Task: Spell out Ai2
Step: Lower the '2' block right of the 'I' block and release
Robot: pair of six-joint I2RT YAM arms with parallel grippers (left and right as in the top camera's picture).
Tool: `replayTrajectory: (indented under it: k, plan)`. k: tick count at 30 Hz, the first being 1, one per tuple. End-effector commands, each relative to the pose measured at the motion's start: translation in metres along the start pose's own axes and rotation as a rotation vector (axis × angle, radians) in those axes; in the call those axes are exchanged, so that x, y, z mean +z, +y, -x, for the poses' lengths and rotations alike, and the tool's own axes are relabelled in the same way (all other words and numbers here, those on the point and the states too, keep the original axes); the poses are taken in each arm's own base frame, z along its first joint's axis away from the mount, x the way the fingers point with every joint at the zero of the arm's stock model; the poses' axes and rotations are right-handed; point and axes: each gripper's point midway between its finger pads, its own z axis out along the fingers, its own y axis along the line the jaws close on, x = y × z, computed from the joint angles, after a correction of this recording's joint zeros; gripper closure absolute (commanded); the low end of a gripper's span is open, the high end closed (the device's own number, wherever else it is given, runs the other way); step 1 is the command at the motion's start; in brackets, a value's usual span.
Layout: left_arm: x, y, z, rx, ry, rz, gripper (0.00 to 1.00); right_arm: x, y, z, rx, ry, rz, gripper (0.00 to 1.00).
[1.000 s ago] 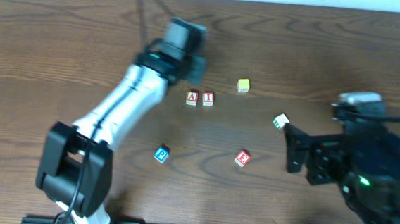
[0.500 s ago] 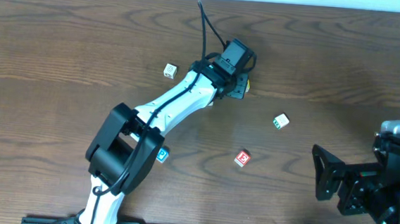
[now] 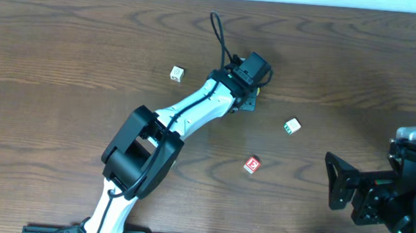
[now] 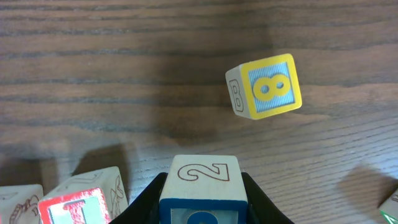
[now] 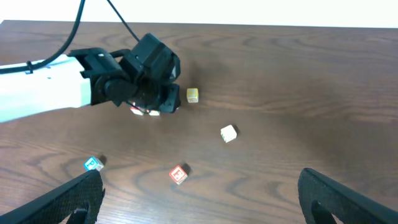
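My left gripper [image 4: 199,198] is shut on the white cube with the blue 2 [image 4: 202,177]. It holds the cube low over the table, just right of the red I cube [image 4: 81,202]. Only a corner of another white cube [image 4: 15,202] shows left of the I cube, and its letter is hidden. In the overhead view the left gripper [image 3: 246,81] covers these cubes. In the right wrist view the left gripper [image 5: 149,84] has red-edged cubes [image 5: 142,111] under it. My right gripper [image 5: 199,205] is open and empty at the near right [image 3: 333,182].
A yellow 8 cube [image 4: 264,87] lies just beyond the held cube [image 5: 193,94]. A green-and-white cube [image 3: 291,126], a red E cube [image 3: 252,164], a teal P cube [image 5: 93,163] and a lone white cube [image 3: 176,73] lie scattered on the wooden table.
The left arm swung right from the back left to over the A and I cubes, which now hides them from overhead. The right arm drew back to the right.
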Motion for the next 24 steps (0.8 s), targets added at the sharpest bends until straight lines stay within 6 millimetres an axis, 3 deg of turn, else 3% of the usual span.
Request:
replayTrajectory:
  k: [1, 9, 24]
  plan:
    - [0.002, 0.003, 0.005, -0.032, -0.026, 0.050, 0.94, -0.001, -0.005, 0.000, 0.035, -0.002, -0.025, 0.01]
    - [0.006, 0.016, 0.003, -0.061, -0.035, 0.112, 0.95, -0.001, -0.007, -0.004, 0.027, 0.015, -0.034, 0.01]
    - [0.025, 0.018, -0.023, -0.080, 0.073, 0.108, 0.94, -0.001, -0.009, -0.007, 0.021, 0.027, -0.040, 0.01]
